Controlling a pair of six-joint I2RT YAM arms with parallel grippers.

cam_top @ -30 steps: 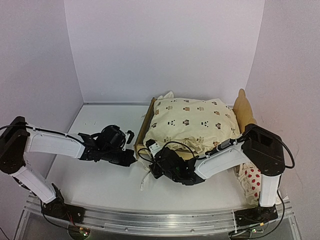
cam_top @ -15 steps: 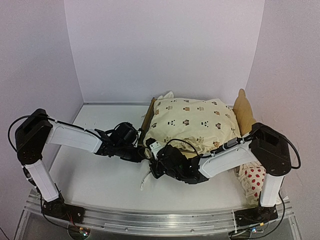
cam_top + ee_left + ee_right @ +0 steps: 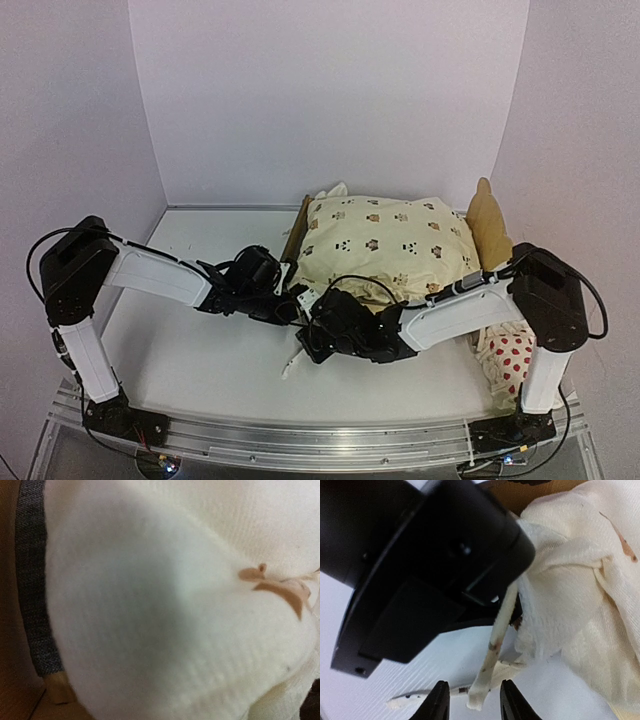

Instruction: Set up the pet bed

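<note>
The pet bed [image 3: 489,225] stands at the back middle, its plywood end boards showing on both sides of the cream animal-print cushion [image 3: 385,240] that lies on it. My left gripper [image 3: 290,302] is at the cushion's near left corner, which is bunched and held up off the table; its fingers are hidden by fabric. The left wrist view shows cushion fabric [image 3: 150,605], the grey base edge [image 3: 31,580] and a plywood piece [image 3: 59,687]. My right gripper [image 3: 472,702] is open just below, with a hanging cushion tie [image 3: 495,650] between its fingertips.
The white red-dotted pillow [image 3: 510,360] lies on the table beside the right arm's base. Another tie [image 3: 415,697] lies flat on the white table [image 3: 200,350]. The left gripper's black body [image 3: 435,565] is close above the right gripper. Walls enclose the back and sides.
</note>
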